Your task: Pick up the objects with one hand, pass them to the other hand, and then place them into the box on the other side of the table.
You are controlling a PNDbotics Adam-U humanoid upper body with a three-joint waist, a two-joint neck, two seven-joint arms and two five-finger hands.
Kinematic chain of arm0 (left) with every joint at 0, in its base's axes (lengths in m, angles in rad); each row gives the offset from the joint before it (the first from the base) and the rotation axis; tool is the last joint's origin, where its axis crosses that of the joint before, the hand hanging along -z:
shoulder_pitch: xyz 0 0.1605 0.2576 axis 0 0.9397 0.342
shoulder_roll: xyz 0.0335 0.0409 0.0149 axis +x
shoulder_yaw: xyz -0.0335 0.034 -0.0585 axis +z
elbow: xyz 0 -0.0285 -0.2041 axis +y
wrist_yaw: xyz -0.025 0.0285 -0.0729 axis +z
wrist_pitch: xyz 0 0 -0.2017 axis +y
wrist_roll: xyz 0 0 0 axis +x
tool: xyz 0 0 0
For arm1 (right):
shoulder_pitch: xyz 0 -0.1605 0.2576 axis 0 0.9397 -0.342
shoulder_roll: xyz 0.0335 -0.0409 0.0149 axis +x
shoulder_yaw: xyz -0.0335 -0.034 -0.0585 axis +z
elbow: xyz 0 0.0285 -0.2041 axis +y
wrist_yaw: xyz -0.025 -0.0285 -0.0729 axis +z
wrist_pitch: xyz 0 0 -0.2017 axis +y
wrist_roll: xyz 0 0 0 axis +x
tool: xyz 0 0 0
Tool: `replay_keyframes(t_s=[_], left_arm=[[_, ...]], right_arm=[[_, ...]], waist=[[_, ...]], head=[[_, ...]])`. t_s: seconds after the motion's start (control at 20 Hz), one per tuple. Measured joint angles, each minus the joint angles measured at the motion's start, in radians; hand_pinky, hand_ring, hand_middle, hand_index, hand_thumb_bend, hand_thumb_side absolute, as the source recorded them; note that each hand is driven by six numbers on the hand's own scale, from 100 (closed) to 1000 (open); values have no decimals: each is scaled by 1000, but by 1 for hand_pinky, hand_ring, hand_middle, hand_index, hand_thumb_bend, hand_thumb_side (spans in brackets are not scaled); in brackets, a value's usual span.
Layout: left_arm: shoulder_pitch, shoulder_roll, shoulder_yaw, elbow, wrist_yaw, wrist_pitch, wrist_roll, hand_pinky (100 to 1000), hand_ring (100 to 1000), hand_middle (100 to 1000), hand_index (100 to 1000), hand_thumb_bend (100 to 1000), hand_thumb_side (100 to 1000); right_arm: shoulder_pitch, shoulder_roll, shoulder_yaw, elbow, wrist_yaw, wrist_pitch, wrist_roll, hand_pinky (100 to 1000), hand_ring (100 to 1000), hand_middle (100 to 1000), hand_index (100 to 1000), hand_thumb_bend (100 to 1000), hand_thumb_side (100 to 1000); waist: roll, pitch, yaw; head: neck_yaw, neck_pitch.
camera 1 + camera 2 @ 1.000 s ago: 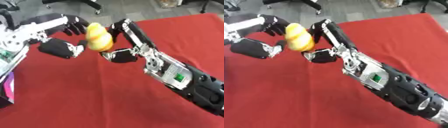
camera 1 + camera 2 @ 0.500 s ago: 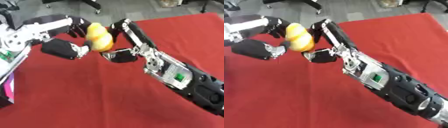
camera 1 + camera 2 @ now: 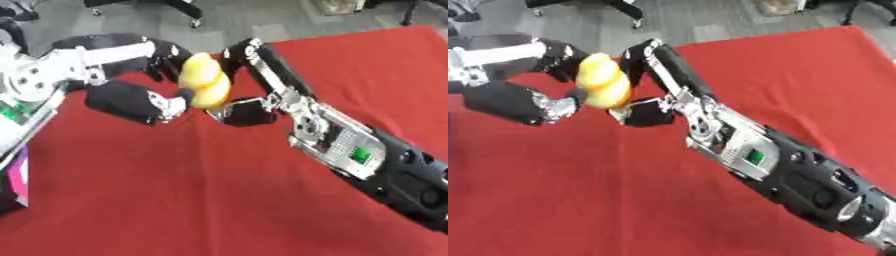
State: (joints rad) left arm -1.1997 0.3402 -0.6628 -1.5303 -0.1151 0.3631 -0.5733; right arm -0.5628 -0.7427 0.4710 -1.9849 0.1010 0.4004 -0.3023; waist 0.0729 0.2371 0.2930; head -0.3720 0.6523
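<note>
Handover above the red cloth-covered table [image 3: 219,200]: a lumpy, glossy yellow toy-like object [image 3: 203,81] sits in mid-air left of centre, pinched between both robot hands. The black-and-silver left hand [image 3: 140,97] curls fingers and thumb around its left side; the right hand [image 3: 254,85], reaching from the near right, closes on its right side. Grey floor lies beyond the table.

Red cloth [image 3: 175,190] over the surface, running askew from lower left toward upper right. Grey floor [image 3: 262,20] beyond the far edge. At left edge, dark box-like object [image 3: 10,192] with pink side, partly visible.
</note>
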Motion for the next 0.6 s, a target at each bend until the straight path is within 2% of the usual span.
replay_keyframes(t_s=[0.15, 0.3, 0.6], left_arm=[[-3, -9, 0, 6, -19, -1, 1, 888, 826, 764, 897, 100, 451], [-4, -12, 0, 12, -48, -5, 5, 901, 831, 768, 897, 100, 348], [-4, -21, 0, 25, -127, -21, 19, 908, 831, 768, 895, 100, 342]], right_arm=[[0, 0, 0, 0, 0, -3, 1, 746, 497, 327, 445, 358, 100], [-1, 0, 0, 0, 0, -8, 0, 746, 496, 327, 444, 357, 100], [-7, 6, 0, 0, 0, -14, -1, 745, 496, 326, 443, 356, 100]], waist=[[0, 0, -3], [0, 3, -4], [0, 4, -8]], head=[[1, 0], [4, 0], [9, 0]])
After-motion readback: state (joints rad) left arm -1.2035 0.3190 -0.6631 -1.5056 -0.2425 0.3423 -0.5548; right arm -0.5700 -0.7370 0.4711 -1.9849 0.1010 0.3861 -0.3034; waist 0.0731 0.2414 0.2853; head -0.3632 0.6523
